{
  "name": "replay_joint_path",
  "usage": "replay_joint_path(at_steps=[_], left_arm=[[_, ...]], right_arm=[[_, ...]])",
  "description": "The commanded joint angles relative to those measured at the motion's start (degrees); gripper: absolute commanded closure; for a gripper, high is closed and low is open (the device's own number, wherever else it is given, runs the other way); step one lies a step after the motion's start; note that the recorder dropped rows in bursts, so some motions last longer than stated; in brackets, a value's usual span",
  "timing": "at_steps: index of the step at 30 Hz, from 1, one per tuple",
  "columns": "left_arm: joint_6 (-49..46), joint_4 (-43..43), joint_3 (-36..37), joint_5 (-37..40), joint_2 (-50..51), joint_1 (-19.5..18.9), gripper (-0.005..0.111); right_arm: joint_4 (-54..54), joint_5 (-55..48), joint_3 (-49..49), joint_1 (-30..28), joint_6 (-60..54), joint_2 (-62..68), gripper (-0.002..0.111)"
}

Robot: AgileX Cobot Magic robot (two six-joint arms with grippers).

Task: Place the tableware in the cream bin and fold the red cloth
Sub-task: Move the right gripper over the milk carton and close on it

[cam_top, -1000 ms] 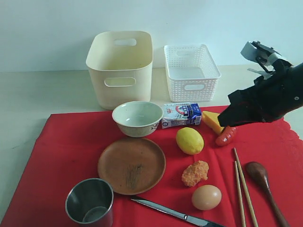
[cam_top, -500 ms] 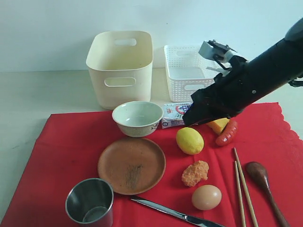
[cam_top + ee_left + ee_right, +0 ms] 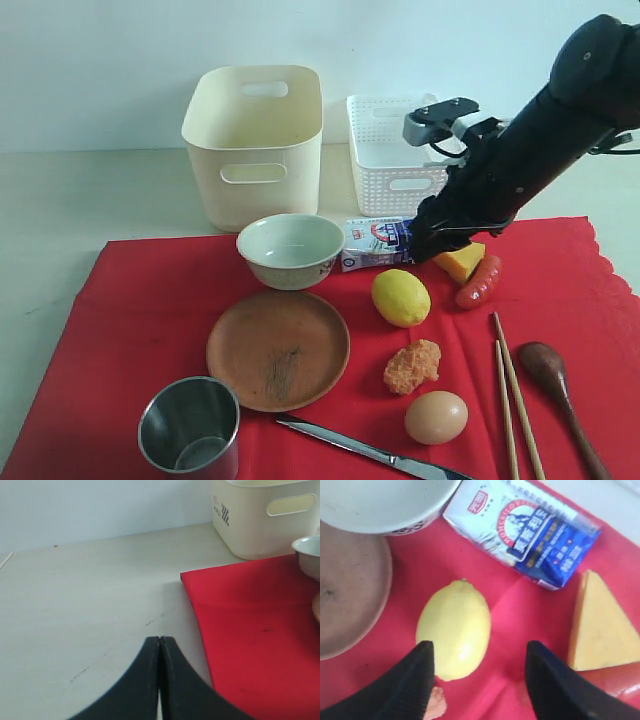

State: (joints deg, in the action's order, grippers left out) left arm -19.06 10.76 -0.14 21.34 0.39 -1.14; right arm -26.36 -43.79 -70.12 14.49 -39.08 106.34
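Observation:
The red cloth [image 3: 140,310] lies flat and carries the white bowl [image 3: 290,250], brown plate [image 3: 278,348], steel cup [image 3: 190,428], knife [image 3: 370,453], chopsticks [image 3: 515,395] and dark spoon [image 3: 560,390]. Behind it stands the cream bin [image 3: 255,140], with nothing showing inside. My right gripper [image 3: 428,243] hangs open and empty a little way above the cloth, by the milk carton's right end and the cheese; in its wrist view the right gripper [image 3: 480,647] frames part of the lemon. My left gripper [image 3: 159,639] is shut and empty over bare table beside the cloth's corner [image 3: 187,577].
A white lattice basket [image 3: 405,150] stands right of the bin. On the cloth lie a milk carton [image 3: 378,242], a cheese wedge [image 3: 460,262], a red sausage [image 3: 480,285], an orange crumbly piece [image 3: 412,365] and an egg [image 3: 436,417]. Bare table [image 3: 90,595] stretches left of the cloth.
My right arm has swung from the right side leftwards and down towards the milk carton and cheese, its jaws spreading wider. Nothing on the cloth has moved.

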Motion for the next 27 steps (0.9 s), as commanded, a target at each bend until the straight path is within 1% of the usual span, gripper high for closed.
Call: replay_joint_path(at_steps=[1, 3, 8, 11, 14, 20, 27], left_arm=[[-0.2, 0.3, 0.1, -0.1, -0.4, 0.2, 0.107], [-0.2, 0.3, 0.1, -0.1, -0.4, 0.2, 0.107], [-0.2, 0.3, 0.1, -0.1, -0.4, 0.2, 0.107], [-0.2, 0.3, 0.1, -0.1, -0.4, 0.2, 0.107], [-0.2, 0.3, 0.1, -0.1, -0.4, 0.2, 0.107], [-0.2, 0.3, 0.1, -0.1, -0.4, 0.2, 0.107], [-0.2, 0.3, 0.1, -0.1, -0.4, 0.2, 0.107]], right_arm=[[1.6, -0.9, -5.4, 0.1, -1.2, 3.5, 0.035], [2.3, -2.1, -8.2, 0.1, -2.3, 5.1, 0.033], [3.1, -4.7, -14.4, 0.1, -7.7, 9.4, 0.033], [2.9, -4.4, -16.3, 0.1, -13.4, 11.3, 0.033], [2.9, -4.5, -17.7, 0.1, -16.2, 13.2, 0.033], [3.5, -4.4, -20.9, 0.9, -18.0, 17.1, 0.033], [8.3, -3.7, -23.0, 4.7, -18.3, 20.2, 0.033]])
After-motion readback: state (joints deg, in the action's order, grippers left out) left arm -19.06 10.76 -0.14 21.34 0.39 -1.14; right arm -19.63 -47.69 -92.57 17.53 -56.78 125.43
